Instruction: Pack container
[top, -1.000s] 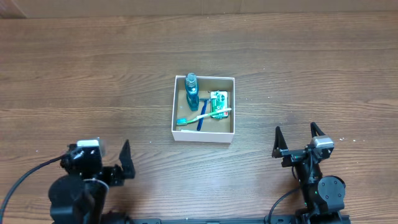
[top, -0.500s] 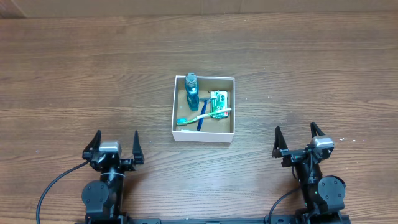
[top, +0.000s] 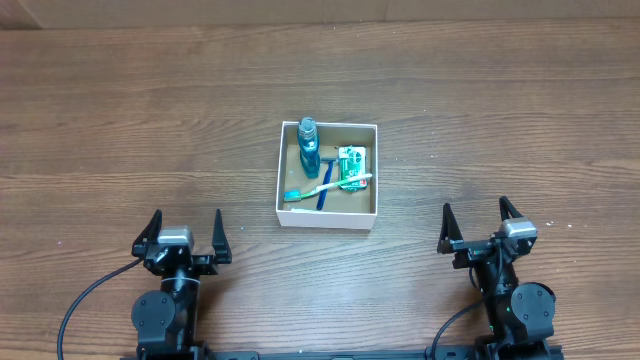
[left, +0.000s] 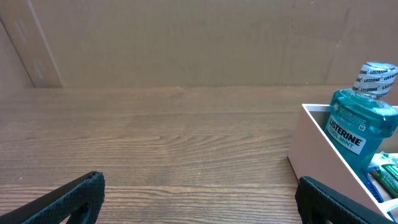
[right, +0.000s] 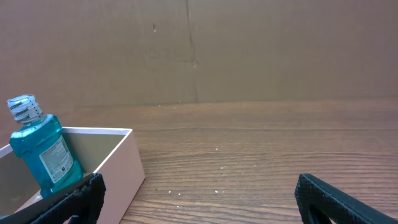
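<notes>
Nearest me, the left gripper (top: 185, 224) and right gripper (top: 475, 214) are both spread wide and empty. Beyond them, mid-table (top: 120, 120), the container (top: 326, 220) holds a bottle (top: 307, 142), toothbrush (top: 330, 184) and green packet (top: 351, 165).

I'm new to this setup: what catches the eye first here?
A white box at the table's middle stands out, with a blue mouthwash bottle standing in its far-left corner, a toothbrush and a green packet. The left end effector and right end effector sit open at the near edge, apart from the box.
</notes>
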